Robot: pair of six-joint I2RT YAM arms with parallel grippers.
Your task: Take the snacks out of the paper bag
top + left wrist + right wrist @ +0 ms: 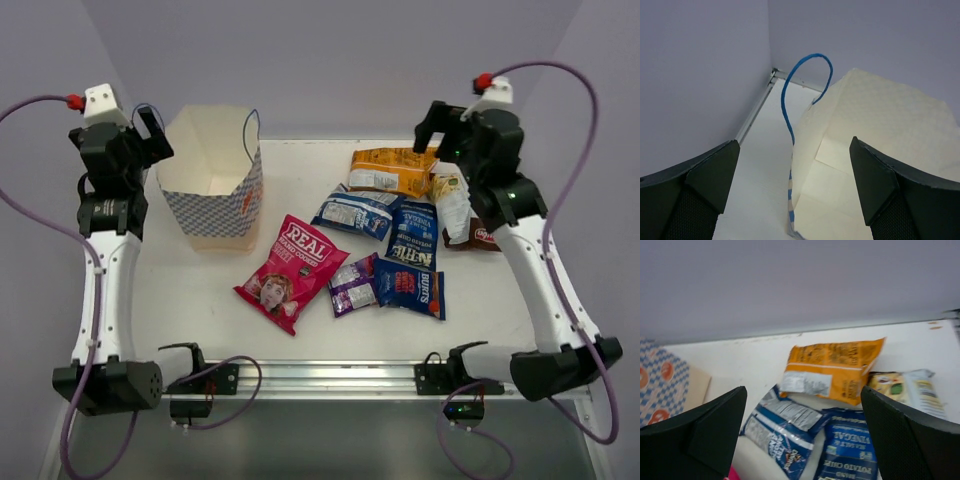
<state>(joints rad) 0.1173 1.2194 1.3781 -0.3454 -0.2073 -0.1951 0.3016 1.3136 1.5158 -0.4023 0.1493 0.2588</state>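
The bag [205,215] stands upright on the left of the bench [190,300], mouth up, with its cream inside showing. The left fingers [152,135] point forward, spread wide, high up and short of the bag. In the left wrist view the bag's rim and a blue cord handle [790,100] lie between them. The left-hand finger in that view is clear of the paper, but I cannot tell whether the right-hand one touches it.

All seven packets lie on the bench outside the bag, to its right. The REAL packet [292,270] is nearest the bag, tilted, just beside its near right corner. The purple packet [352,285] lies just right of it and touches the Burts packet [410,288]. Beyond these, the first blue-white packet [355,212] lies aslant, and the second blue-white packet [412,235] sits beside it, its near edge meeting the Burts packet. The orange packet [392,170] lies farthest back. The brown-and-cream packet [462,215] is to its right, partly hidden under the right arm.

The right fingers [437,125] hover above the far right of this group, wide apart and holding nothing. The orange and blue-white packets show between them in the right wrist view.
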